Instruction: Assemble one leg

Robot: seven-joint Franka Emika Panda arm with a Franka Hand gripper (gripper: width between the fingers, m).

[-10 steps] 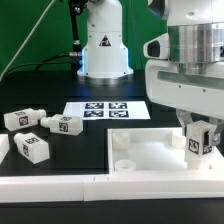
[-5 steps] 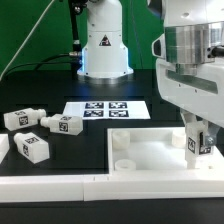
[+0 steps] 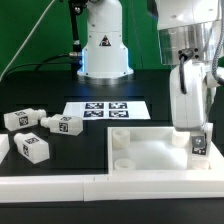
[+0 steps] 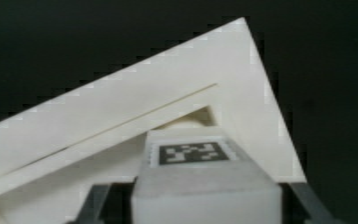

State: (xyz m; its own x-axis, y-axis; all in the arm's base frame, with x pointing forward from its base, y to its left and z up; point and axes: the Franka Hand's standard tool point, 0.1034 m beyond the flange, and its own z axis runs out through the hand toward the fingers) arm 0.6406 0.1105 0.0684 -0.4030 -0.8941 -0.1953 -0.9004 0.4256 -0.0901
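White moulded plastic makes up the leg [image 3: 198,143], a small rectangular block bearing a black-and-white square tag, which stands upright between the closed fingers of the two-finger gripper [image 3: 198,140] and is clamped by its flat side faces. It hangs over the corner of the large white square tray-like part with raised rim [image 3: 150,158] that lies on the exterior view's right; the wrist view shows the leg [image 4: 197,178] pointed into that corner [image 4: 211,105], with dark fingers [image 4: 101,203] at either flank. Whether the leg's lower end already touches the tray floor cannot be read from these views, since its base is small and partly hidden. Judged by its look, the block is light, stiff and smooth, so it could twist in the grasp if pressed off-axis; the flat sides offer the surest hold, leaving the tag face and the ends free. Room is tight at this corner, with the rim close on two sides of the leg, whereas the tray's interior toward the small round peg [image 3: 126,161] is open. Away from the tray, toward the exterior view's left, lie three similar tagged white blocks [image 3: 34,130], and behind the tray lies the marker board [image 3: 107,109], all well apart from the gripper.
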